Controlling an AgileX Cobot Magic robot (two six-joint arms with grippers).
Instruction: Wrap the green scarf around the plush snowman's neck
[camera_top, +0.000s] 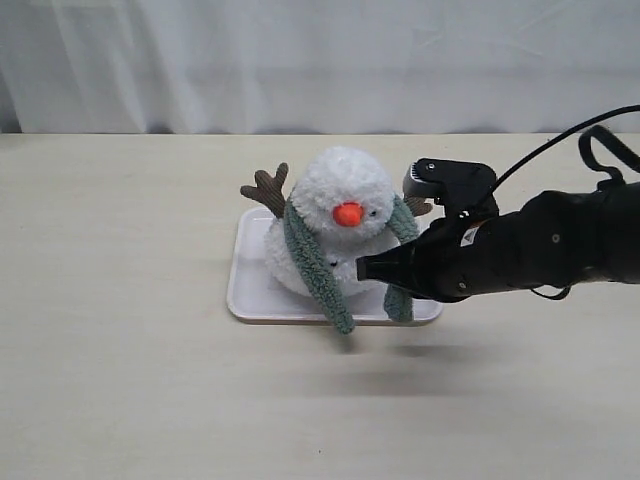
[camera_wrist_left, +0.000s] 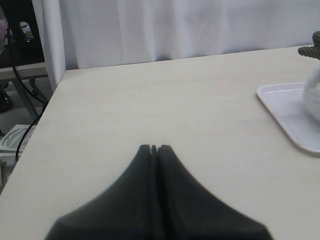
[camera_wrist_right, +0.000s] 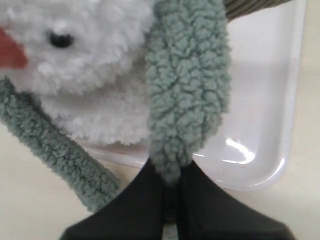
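Green fleece hangs in two strands down the front of the one plush snowman (camera_top: 338, 188). Both are ends of a single green scarf (camera_top: 318, 270) that passes behind the toy, where the pictures do not show it. The strands frame the face on either side of the one orange nose (camera_top: 348, 213), and the neck (camera_top: 345, 240) between them shows bare white fluff at the front.

The snowman stands upright on one pale tray (camera_top: 250, 292), which lies on the table (camera_top: 120, 380) nearer the far edge than the near one. Two brown twig arms (camera_top: 265, 190) stick out, the second partly hidden behind the scarf. The right wrist view shows one dark eye (camera_wrist_right: 61, 39).

The longer strand crosses the body on a slant and its tip hangs past the tray's near edge. The other strand drops towards the tray's near right corner. There the right gripper (camera_top: 366, 268) has its fingers pinched on the lower part of that strand, above its tip, which sits between them in the wrist view.

The left gripper (camera_wrist_left: 154, 148) is over bare table near the left edge, well apart from the tray. Its two fingers are pressed together with nothing between them.
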